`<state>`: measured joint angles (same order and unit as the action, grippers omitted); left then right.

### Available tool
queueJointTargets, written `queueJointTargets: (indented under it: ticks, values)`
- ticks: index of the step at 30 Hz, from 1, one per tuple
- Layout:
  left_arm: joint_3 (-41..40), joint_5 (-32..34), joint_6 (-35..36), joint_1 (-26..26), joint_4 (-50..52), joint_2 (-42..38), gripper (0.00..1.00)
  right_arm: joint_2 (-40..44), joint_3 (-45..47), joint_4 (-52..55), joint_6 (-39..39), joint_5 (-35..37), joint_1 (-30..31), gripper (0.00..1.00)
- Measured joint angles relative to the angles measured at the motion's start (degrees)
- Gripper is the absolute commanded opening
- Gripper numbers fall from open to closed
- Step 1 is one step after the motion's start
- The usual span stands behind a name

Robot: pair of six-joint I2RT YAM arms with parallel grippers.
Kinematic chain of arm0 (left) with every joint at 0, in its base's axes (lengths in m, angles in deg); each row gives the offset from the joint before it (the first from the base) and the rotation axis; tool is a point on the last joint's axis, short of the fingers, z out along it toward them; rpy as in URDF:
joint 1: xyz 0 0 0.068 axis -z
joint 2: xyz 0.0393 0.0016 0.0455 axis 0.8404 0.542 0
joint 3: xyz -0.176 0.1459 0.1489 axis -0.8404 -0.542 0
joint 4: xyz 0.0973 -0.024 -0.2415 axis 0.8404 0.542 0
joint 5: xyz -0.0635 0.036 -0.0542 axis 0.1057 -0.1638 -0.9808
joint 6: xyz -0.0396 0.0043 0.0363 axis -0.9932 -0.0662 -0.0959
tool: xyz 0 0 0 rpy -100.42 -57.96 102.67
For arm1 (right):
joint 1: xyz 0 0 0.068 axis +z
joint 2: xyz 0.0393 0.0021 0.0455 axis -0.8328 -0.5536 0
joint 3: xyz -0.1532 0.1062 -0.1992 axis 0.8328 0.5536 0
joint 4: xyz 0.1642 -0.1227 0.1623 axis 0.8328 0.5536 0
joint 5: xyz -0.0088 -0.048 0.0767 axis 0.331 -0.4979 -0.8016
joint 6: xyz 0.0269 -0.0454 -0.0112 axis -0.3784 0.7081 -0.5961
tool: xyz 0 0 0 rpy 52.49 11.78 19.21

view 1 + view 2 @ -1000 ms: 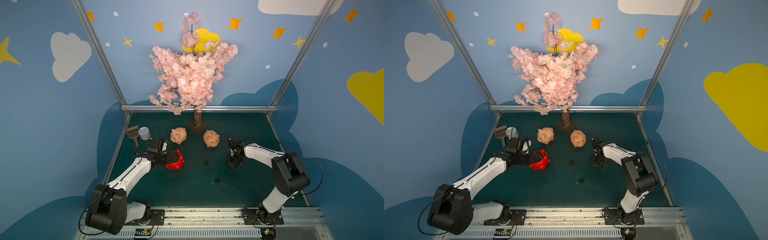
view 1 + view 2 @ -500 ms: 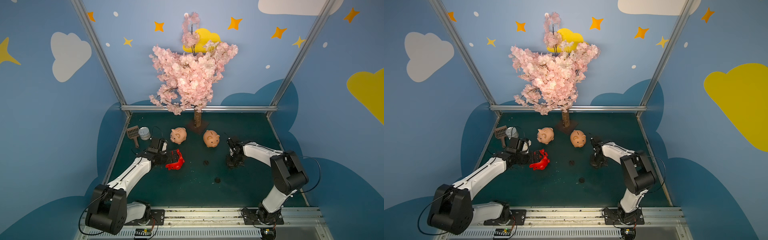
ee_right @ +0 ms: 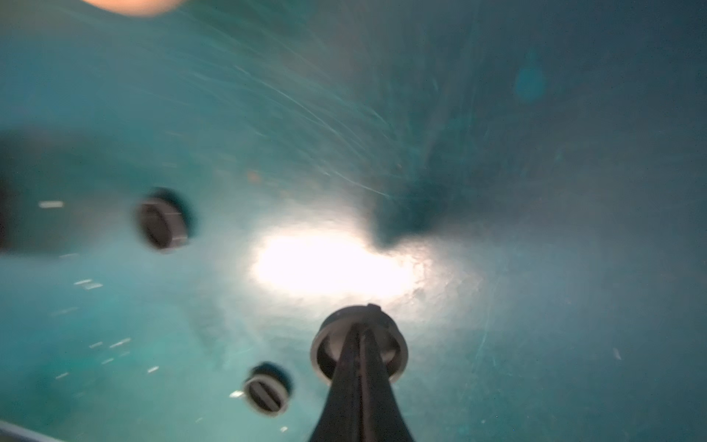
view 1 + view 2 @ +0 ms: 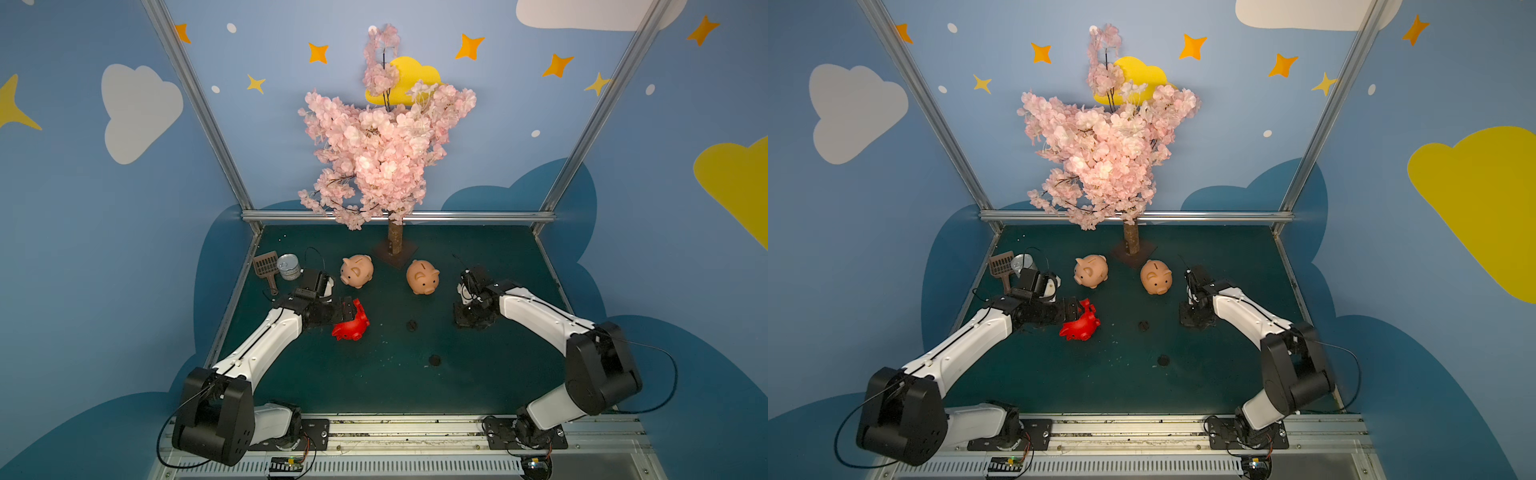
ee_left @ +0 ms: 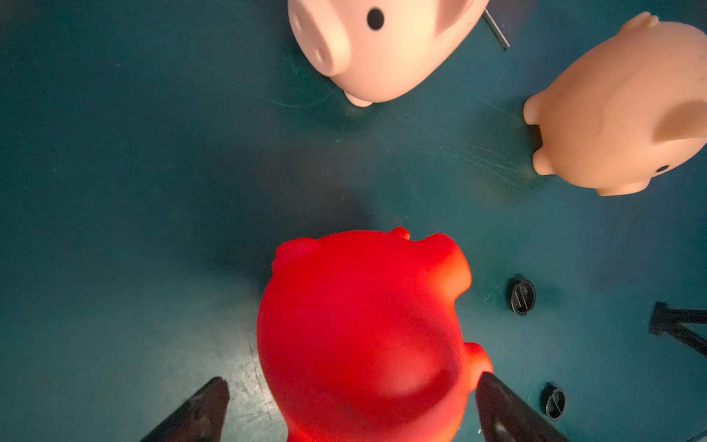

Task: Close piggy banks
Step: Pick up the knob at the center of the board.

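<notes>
A red piggy bank (image 4: 351, 326) (image 5: 363, 325) lies tipped over on the green table. My left gripper (image 4: 350, 312) (image 5: 352, 386) is open, one finger on each side of it. Two peach-pink piggy banks (image 4: 356, 271) (image 4: 423, 277) stand upright behind it, and both top views show them. My right gripper (image 4: 468, 321) (image 3: 359, 333) points down at the table to the right and is shut on a round black plug (image 3: 359, 352). Two more black plugs (image 4: 412, 325) (image 4: 435, 360) lie loose in the middle of the table.
A pink blossom tree (image 4: 382, 145) stands on a square base at the back centre. A silver tin can (image 4: 289, 267) and a brown scoop (image 4: 266, 268) sit at the back left beside my left arm. Metal frame posts and blue walls close in the table.
My right arm has shifted slightly, and its wrist view is blurred by motion. The left arm has lifted and drawn back slightly from the red piggy bank, and all three piggy banks stay where they were.
</notes>
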<state>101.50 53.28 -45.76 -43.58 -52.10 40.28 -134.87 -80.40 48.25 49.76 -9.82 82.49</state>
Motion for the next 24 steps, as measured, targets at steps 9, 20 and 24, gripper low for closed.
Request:
queueJointTargets:
  ticks: [9, 20, 24]
  values:
    - [2.47, -0.98, 0.00, 0.02, 3.02, 1.90, 0.97, 11.47, 7.37, -9.81, 2.47, -7.26, 0.15, 0.00]
    - [3.13, -1.95, 0.61, 0.22, 5.18, 2.32, 0.97, 19.69, 13.86, -24.06, 5.51, -15.65, 0.24, 0.00]
    - [4.13, -2.21, 0.76, 0.28, 6.34, 3.93, 0.97, 20.09, 15.32, -27.87, 6.38, -17.75, 0.48, 0.00]
